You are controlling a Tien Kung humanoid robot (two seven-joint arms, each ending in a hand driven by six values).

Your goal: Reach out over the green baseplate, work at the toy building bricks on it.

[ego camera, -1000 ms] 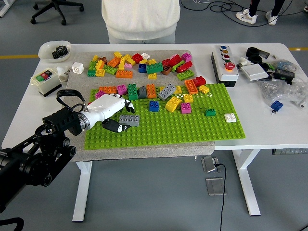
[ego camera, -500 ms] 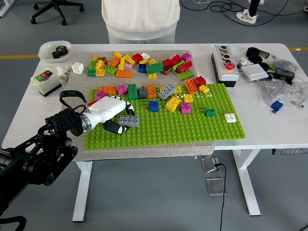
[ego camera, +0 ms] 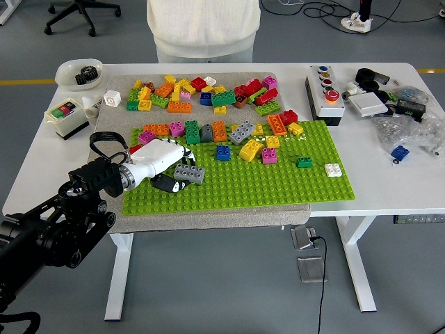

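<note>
The green baseplate [ego camera: 278, 182] lies on a grey mat in the middle of the table. My left hand [ego camera: 175, 174], white-shelled with black fingers [ego camera: 167, 185], reaches over the plate's left end and is shut on a grey brick [ego camera: 189, 172], which is tilted slightly just above the plate. A blue brick [ego camera: 222, 153], a yellow brick [ego camera: 250, 149], a pink brick [ego camera: 268, 156], a small green brick [ego camera: 304, 163] and a white brick [ego camera: 333, 170] stand further right on the plate. A row of mixed bricks [ego camera: 208, 131] lines its far edge. My right arm is out of view.
A loose pile of coloured bricks [ego camera: 201, 94] covers the mat behind the plate. A person in a white top [ego camera: 204, 28] stands at the far side, hands unseen. A button box [ego camera: 324, 85], a white bowl [ego camera: 78, 72], a small switch box [ego camera: 66, 115] and clutter [ego camera: 400, 104] surround the mat.
My left hand has shifted a little to the right and forward with the grey brick, and the brick has tilted slightly. Nothing else on the table has moved.
</note>
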